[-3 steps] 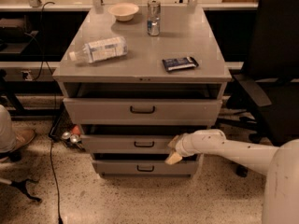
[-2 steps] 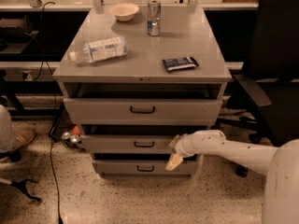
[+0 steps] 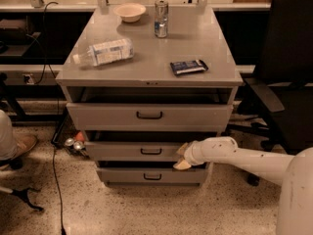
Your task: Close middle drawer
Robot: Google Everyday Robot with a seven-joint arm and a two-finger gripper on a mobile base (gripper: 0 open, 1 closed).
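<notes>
The grey cabinet has three drawers. The middle drawer (image 3: pixel 137 151) has a flat grey front and a small dark bar handle (image 3: pixel 150 152), and it stands slightly pulled out. My gripper (image 3: pixel 182 156) is at the right end of that drawer front, its pale fingertips against or just before the front. My white arm reaches in from the lower right. The top drawer (image 3: pixel 149 115) and bottom drawer (image 3: pixel 151 176) also stand a little out.
On the cabinet top (image 3: pixel 146 72) lie a plastic bottle (image 3: pixel 103 51), a bowl (image 3: pixel 130 11), a can (image 3: pixel 161 18) and a dark snack packet (image 3: pixel 189 66). A black office chair (image 3: pixel 286 82) stands at the right. A cable (image 3: pixel 56 180) runs over the floor at the left.
The view has not shifted. My gripper stays at the right end of the middle drawer front, with little visible motion.
</notes>
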